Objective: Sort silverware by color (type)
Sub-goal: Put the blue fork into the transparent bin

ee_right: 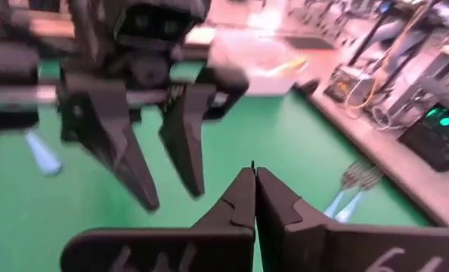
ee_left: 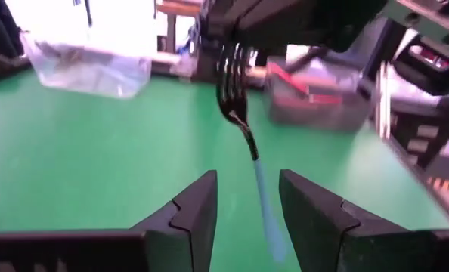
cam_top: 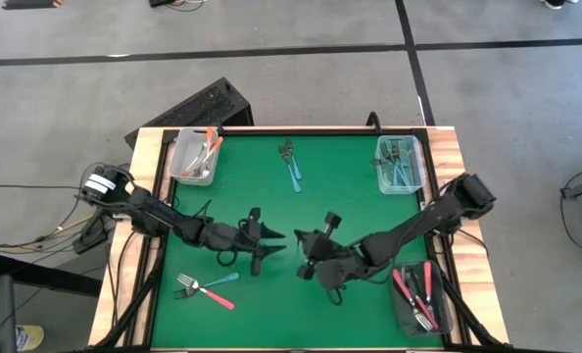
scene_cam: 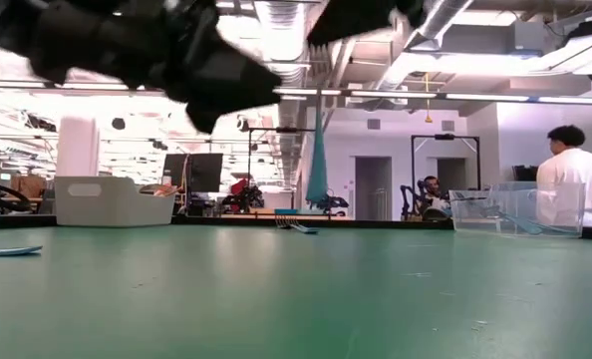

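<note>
A fork (ee_left: 238,121) with silver tines and a light blue handle (ee_left: 266,208) hangs in mid-air over the middle of the green table (cam_top: 271,196). My right gripper (cam_top: 306,258) (ee_right: 253,172) is shut on its upper end. My left gripper (cam_top: 271,250) (ee_left: 247,177) faces it from the table's left and stands open. In the left wrist view the blue handle hangs between my left gripper's two fingers, touching neither that I can see. My right gripper holds the fork by the tine end (ee_left: 230,64), coming from the table's right and slanting a little downward. The gripper's own dark body hides the exact spot. The fork hangs below it, tines up and handle down, clear of the table.
A light grey bin (cam_top: 195,157) with orange forks stands far left, a clear bin (cam_top: 401,165) with teal forks far right, and a dark bin (cam_top: 420,294) with red forks near right. Two blue forks (cam_top: 291,165) lie far centre. A teal and a pink fork (cam_top: 205,287) lie near left.
</note>
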